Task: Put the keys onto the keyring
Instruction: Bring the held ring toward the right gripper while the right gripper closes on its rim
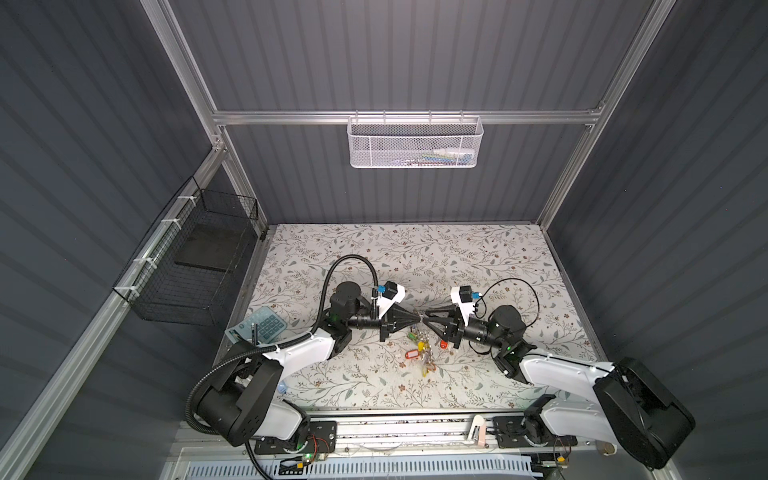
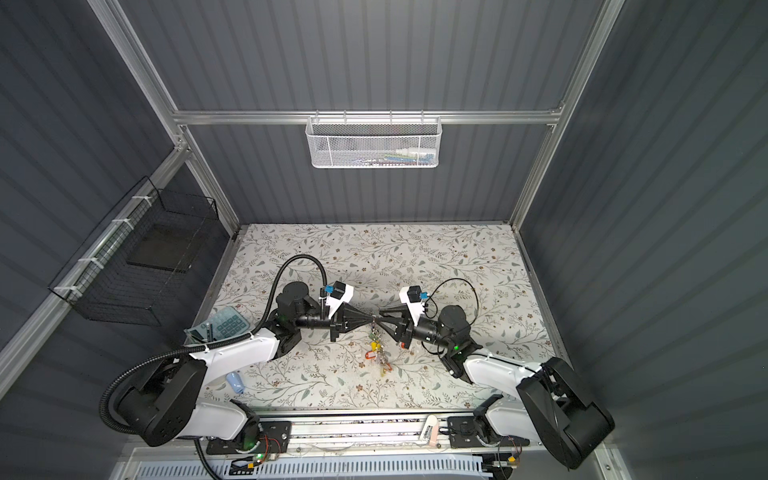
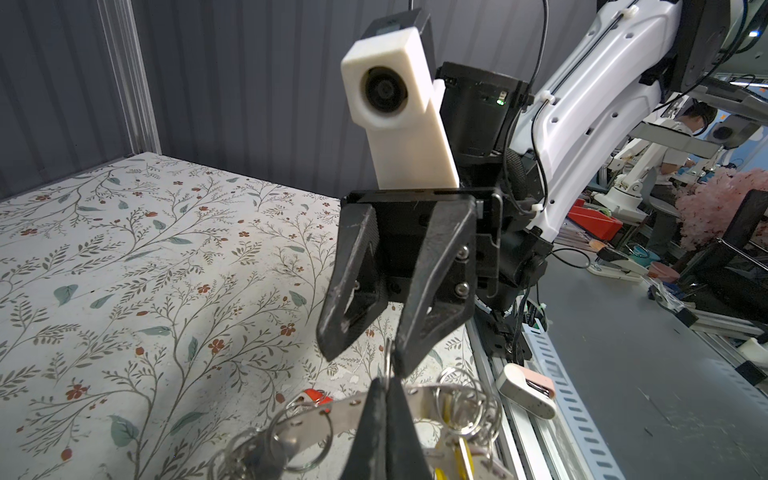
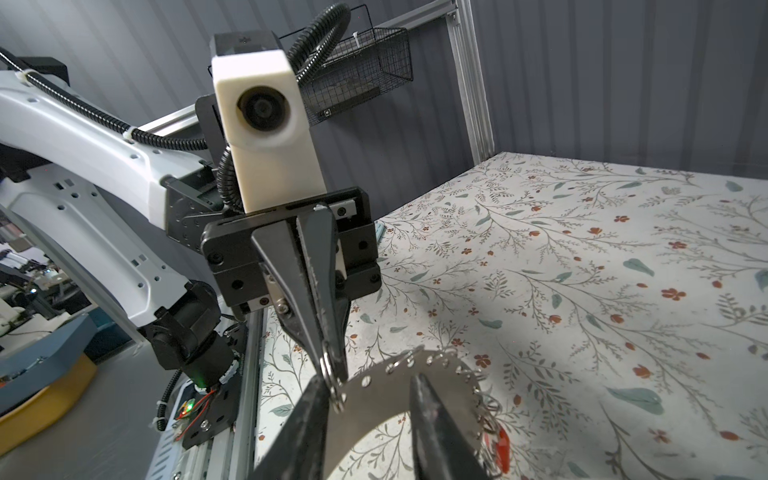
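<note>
The keyring [image 4: 382, 399], a flat grey metal disc with small wire rings and coloured tags along its rim, hangs between both grippers over the table's middle [image 1: 420, 340]. My left gripper [image 3: 386, 384] is shut on one small wire ring [image 4: 332, 374] at the disc's top rim. Facing it, my right gripper [image 4: 370, 380] is open, its fingers [image 4: 428, 411] apart across that rim, one finger beside the pinched ring. An orange-red tag of the keys [image 3: 318, 397] shows just past the disc, under my right gripper [image 1: 426, 322]. The dark keys themselves are unclear.
A teal calculator [image 1: 266, 326] lies at the table's left edge by my left arm. A black wire basket [image 1: 195, 266] hangs on the left wall and a white mesh basket [image 1: 415, 141] on the back rail. A white-and-pink object [image 3: 528, 384] rests on the front rail.
</note>
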`<state>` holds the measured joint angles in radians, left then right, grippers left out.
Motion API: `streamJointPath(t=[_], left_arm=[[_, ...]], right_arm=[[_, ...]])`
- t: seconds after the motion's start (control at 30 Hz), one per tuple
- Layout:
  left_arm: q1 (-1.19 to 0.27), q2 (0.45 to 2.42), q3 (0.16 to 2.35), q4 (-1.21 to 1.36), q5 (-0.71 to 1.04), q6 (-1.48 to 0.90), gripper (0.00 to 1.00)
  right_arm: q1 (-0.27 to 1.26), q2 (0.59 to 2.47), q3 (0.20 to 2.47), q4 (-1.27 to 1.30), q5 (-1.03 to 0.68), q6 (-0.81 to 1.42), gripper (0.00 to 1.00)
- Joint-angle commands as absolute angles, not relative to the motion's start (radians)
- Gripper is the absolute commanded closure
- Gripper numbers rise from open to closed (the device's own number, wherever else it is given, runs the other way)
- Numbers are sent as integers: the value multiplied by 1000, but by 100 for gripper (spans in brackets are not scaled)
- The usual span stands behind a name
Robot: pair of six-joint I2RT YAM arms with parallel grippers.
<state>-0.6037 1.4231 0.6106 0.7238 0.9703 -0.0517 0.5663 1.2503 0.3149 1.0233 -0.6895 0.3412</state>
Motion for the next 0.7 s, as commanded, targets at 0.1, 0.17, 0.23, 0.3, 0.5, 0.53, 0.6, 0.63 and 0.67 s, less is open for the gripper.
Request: streamJointPath(t=[0.1,0.17,0.23,0.3,0.5,0.53,0.6,0.63,0.67], left_arm=[[-614,1433,657,721,1005,-21,100],[-613,1433,659,716,1004,-21,100],[-614,1434,663,705,999,-18,100],[-613,1434,667,687,992,-8,100],[-614,1423,674,630,961,25,95],[-614,1418,679,604,956,43,92],[-613,1409,687,559,947,71,89],[-614,1405,693,536,941,82,89],[-614,1401,697,519,940,94,89]], right_arm=[[573,1256,337,1023,-702,334,83],[574,1257,337,1026,-701,336,90],[573,1255,335,1032,-699,337,96],[574,1255,333,1033,-696,337,100],[575,1253,330,1032,-689,329,100],[573,1250,330,1031,-693,325,100],[574,1248,330,1026,-696,320,100],[573,1247,330,1024,-697,318,100],[574,1246,330,1023,-699,318,100]])
